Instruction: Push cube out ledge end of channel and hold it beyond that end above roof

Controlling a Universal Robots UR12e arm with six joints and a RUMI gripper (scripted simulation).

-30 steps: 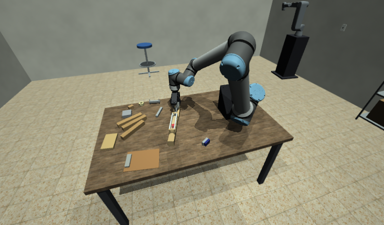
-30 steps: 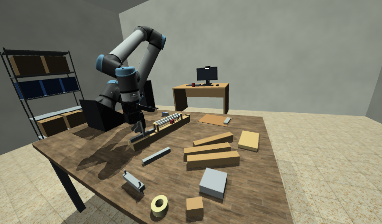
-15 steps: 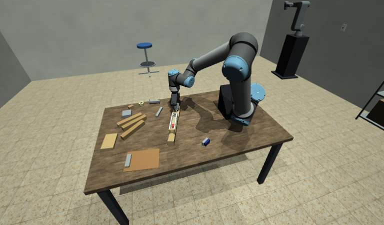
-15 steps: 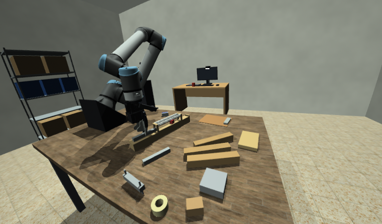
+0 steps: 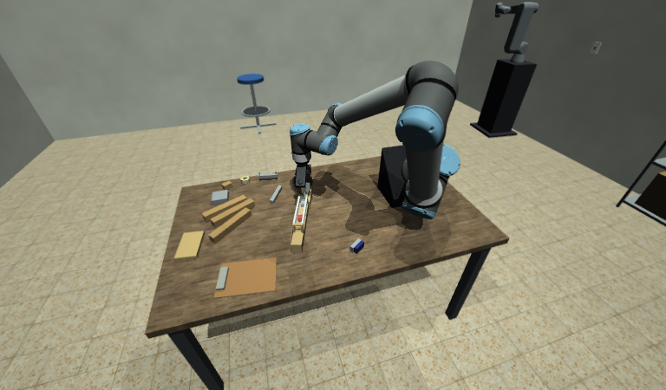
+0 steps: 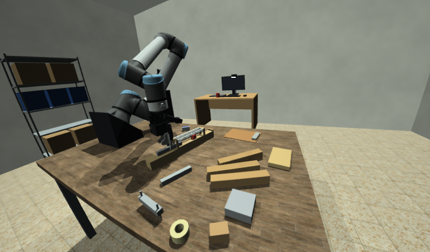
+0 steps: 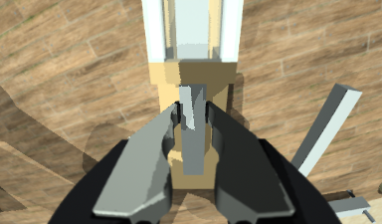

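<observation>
The claw [image 7: 191,115] is clamped on a slim grey bar [image 7: 193,134], its two fingers pressed against the bar's sides near the upper end, with the rest of the bar running down between them toward the camera in the wrist view. Just ahead of the fingertips lies the tan wooden channel [image 7: 199,75], whose pale side rails [image 7: 152,20] run away from the claw, and the bar's far end points into the channel's near mouth. In the exterior view the claw [image 6: 165,139] sits low over the near end of the channel [image 6: 180,149], with the grey bar [image 6: 167,149] lying along the channel's open trough. The small red cube [image 5: 298,217] shows through the slatted roof partway along the channel [image 5: 299,221] in the top view, inside it and short of the far end; the exterior view shows the cube [image 6: 192,136] under the roof too. Beside the channel on the bench [image 5: 255,302] lie a second grey bar [image 6: 175,175], three long wooden blocks [image 6: 239,178], a flat tan slab [image 6: 279,158], a grey block [image 6: 240,205], a small wooden cube [image 6: 218,232], a pale ring [image 6: 179,231] and a small grey bracket [image 6: 150,204]
</observation>
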